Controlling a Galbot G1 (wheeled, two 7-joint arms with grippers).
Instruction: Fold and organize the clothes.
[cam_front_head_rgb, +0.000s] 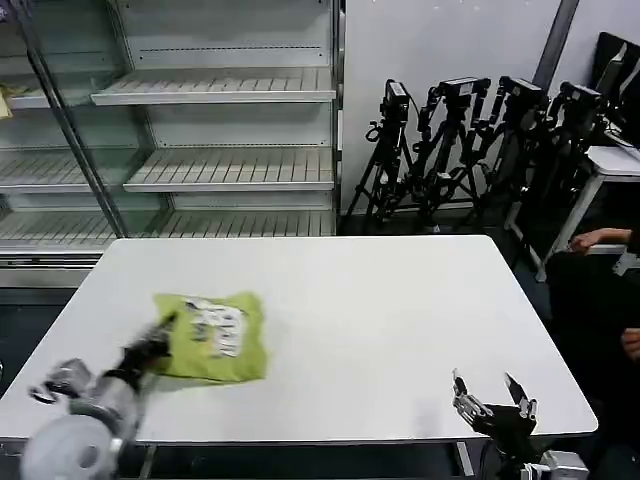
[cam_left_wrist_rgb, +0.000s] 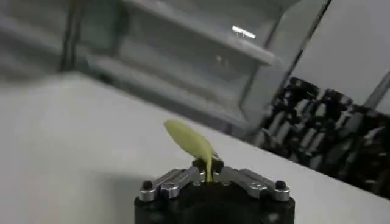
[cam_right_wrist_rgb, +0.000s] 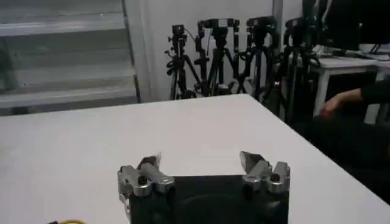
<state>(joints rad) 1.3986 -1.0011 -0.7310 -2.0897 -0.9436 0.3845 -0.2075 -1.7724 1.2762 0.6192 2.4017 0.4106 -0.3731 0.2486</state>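
Observation:
The lime-green bag is held in the air over the left part of the white table (cam_front_head_rgb: 380, 320), its white-and-dark-blue print facing up. My left gripper (cam_front_head_rgb: 160, 338) is at the bag's left edge, shut on it, with the rest of the bag sticking out from its fingers. At the table's front right edge my right gripper (cam_front_head_rgb: 493, 398) stands open with nothing between its fingers (cam_right_wrist_rgb: 149, 165), well apart from the bag.
Metal shelving (cam_front_head_rgb: 220, 120) stands behind the table. Several camera tripods (cam_front_head_rgb: 470, 140) line the back right wall. A person's hand (cam_front_head_rgb: 590, 238) is in front of a side table at the far right. Bare tabletop stretches from the bag to the right edge.

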